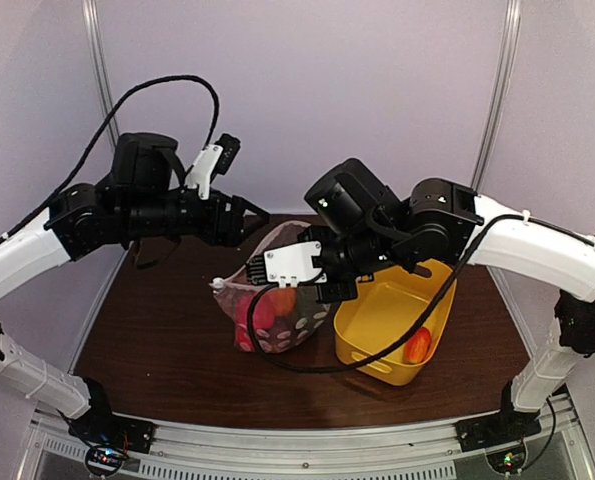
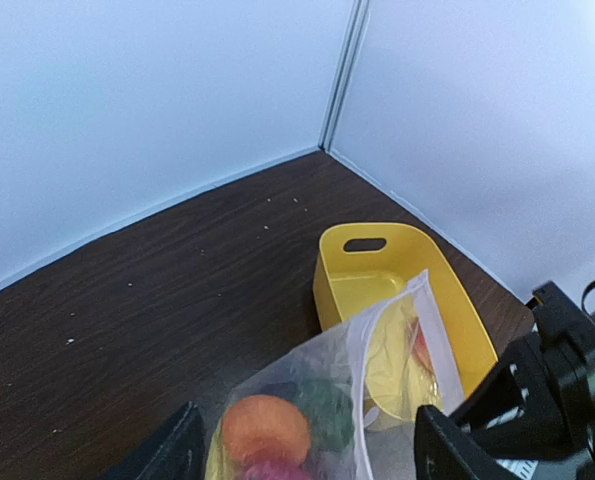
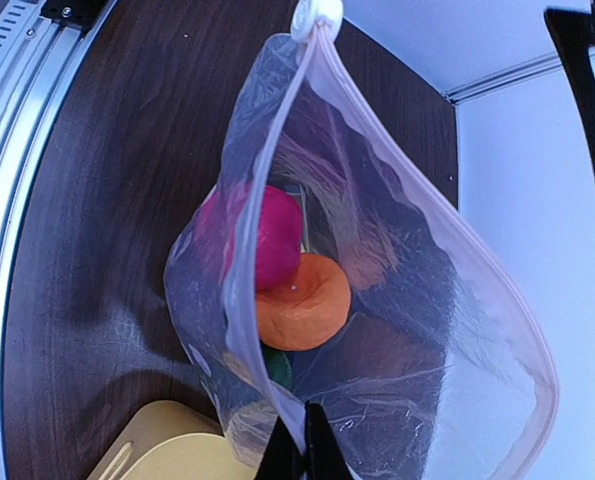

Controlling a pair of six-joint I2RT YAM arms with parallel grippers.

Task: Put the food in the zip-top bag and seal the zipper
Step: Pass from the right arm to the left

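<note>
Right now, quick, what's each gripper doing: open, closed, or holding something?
Left gripper: jaws open, gripping nothing.
Right gripper: jaws closed on the rim of the clear dotted plastic zip-top bag.

High rear overhead view, two close wrist views angled downward, all sharing zip-top bag [image 1: 295, 325]

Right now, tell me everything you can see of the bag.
The bag is clear, crinkly plastic printed with pale dots, held above the table beside the yellow tub. Its mouth gapes wide; the pale zipper runs round the rim, white slider at one end. Pink, orange and green toy food lies inside. The right gripper pinches its rim.
</note>
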